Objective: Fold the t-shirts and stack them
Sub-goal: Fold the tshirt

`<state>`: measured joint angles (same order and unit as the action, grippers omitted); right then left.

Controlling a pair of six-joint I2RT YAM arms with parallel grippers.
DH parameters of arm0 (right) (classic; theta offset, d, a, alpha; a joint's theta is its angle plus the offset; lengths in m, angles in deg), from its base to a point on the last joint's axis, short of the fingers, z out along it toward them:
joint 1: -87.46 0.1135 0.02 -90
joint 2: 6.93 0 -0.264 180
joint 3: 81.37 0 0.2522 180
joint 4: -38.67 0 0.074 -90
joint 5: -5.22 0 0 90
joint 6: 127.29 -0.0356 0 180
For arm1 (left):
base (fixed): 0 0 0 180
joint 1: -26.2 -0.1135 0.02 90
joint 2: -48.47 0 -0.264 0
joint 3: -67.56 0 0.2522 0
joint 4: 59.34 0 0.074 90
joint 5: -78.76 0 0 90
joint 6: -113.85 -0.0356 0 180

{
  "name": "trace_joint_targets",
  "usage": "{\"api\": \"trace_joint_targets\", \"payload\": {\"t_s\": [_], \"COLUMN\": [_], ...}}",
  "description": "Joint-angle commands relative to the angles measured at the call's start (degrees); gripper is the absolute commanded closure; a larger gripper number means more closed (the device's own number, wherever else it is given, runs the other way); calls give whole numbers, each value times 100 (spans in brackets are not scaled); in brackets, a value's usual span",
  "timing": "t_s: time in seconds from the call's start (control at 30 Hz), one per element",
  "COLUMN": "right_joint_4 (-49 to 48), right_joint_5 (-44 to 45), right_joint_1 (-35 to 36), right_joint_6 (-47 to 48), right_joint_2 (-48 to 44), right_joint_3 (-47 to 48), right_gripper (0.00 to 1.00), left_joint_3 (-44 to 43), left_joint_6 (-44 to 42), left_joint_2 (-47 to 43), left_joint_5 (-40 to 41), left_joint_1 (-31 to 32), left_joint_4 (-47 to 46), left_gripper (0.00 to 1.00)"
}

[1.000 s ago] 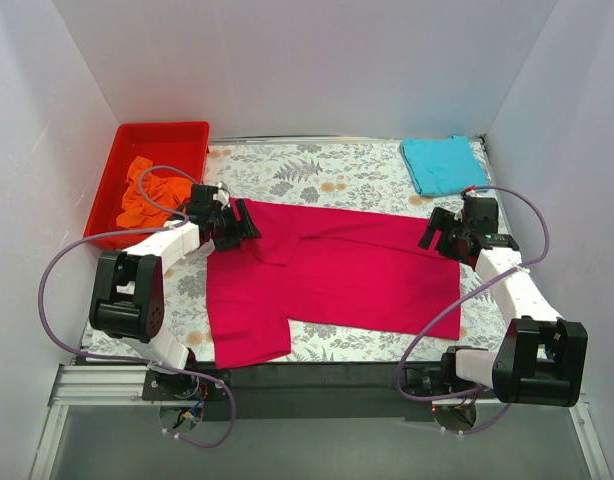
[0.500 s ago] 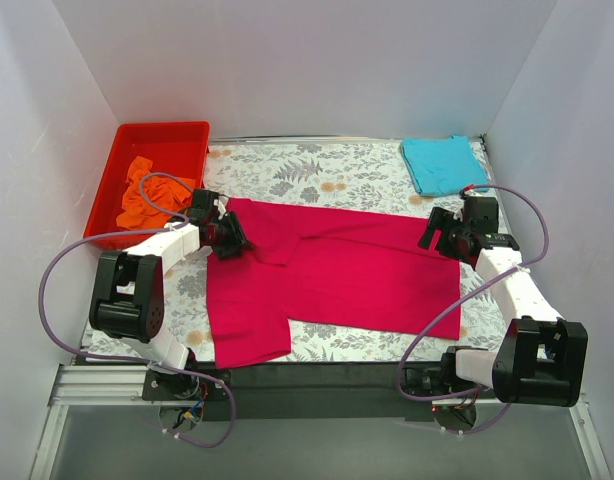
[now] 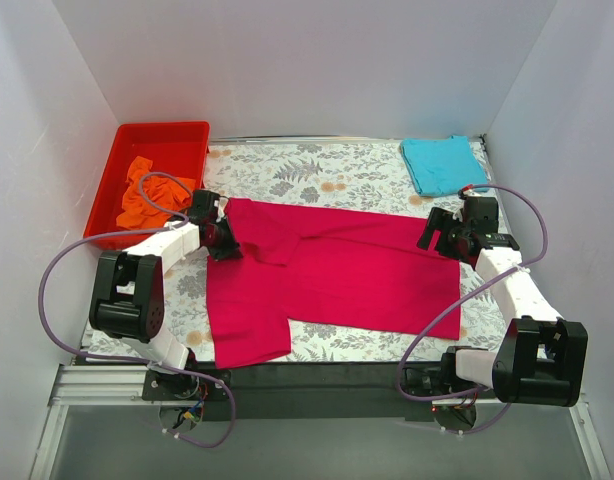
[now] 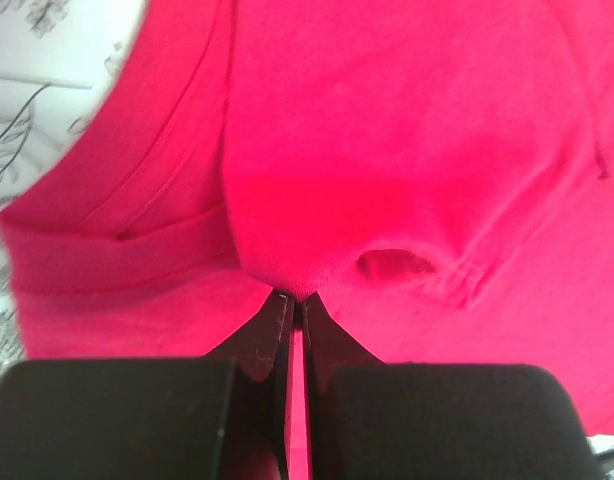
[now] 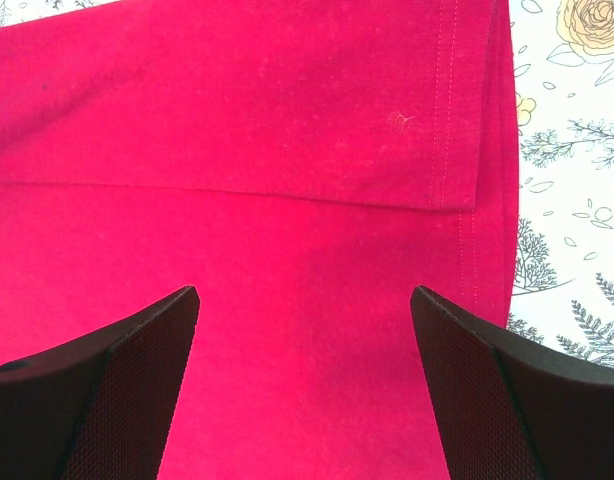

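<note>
The crimson-pink t-shirt [image 3: 337, 275] lies spread across the middle of the table, its far long edge folded over. My left gripper [image 3: 227, 243] is at its left end, near the neck, shut on a pinched fold of the crimson-pink t-shirt [image 4: 297, 180]; the jaws [image 4: 295, 298] meet with cloth between their tips. Over the shirt's right hem, my right gripper [image 3: 442, 238] stands open above the crimson cloth [image 5: 287, 180], its fingers [image 5: 137, 350] wide apart with nothing between them. A turquoise t-shirt [image 3: 442, 164] lies folded at the far right. An orange t-shirt [image 3: 147, 190] is crumpled in the bin.
The red plastic bin [image 3: 177, 140] stands at the far left corner, on the floral tablecloth [image 3: 317, 170]. White walls enclose the table on three sides. Purple cables loop beside both arms. The black front rail [image 3: 317, 378] runs along the near edge.
My left gripper has dropped onto the shirt's left end and shut on a fold of it. The right gripper has stayed where it was, still open.
</note>
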<state>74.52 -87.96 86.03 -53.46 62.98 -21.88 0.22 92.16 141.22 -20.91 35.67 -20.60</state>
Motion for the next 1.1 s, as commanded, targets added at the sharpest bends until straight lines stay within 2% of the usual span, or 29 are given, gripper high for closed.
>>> {"api": "trace_joint_targets", "payload": {"t_s": [0.0,0.13,0.37,0.57,0.6,0.63,0.73,0.77,0.87,1.07], "right_joint_4": [-161,-117,-20,94,103,129,138,147,156,199], "right_joint_5": [10,98,-24,-165,-183,-192,-227,-236,-227,-244], "right_joint_1": [-6,-6,3,3,3,3,3,3,3,3], "right_joint_6": [122,140,289,359,368,368,386,386,403,421], "right_joint_2": [-48,-39,14,49,49,58,40,40,23,-30], "right_joint_3": [41,85,173,181,190,190,199,199,199,173], "right_gripper": [22,22,22,22,23,23,22,22,23,23], "left_joint_3": [-372,-451,-557,-671,-697,-724,-733,-715,-654,-987], "left_joint_6": [-143,-126,-116,-178,-213,-257,-529,-669,-802,-1250], "left_joint_2": [-363,-249,-91,-282,-345,-424,-679,-723,-776,-109], "left_joint_5": [307,527,1062,1688,1688,1731,1854,1881,1777,1863], "left_joint_1": [-16,-16,-16,10,54,124,703,1105,1757,2444], "left_joint_4": [857,1536,1792,1660,1573,1520,1265,1160,721,500], "left_gripper": [100,100,99,54,42,41,41,43,50,56]}}
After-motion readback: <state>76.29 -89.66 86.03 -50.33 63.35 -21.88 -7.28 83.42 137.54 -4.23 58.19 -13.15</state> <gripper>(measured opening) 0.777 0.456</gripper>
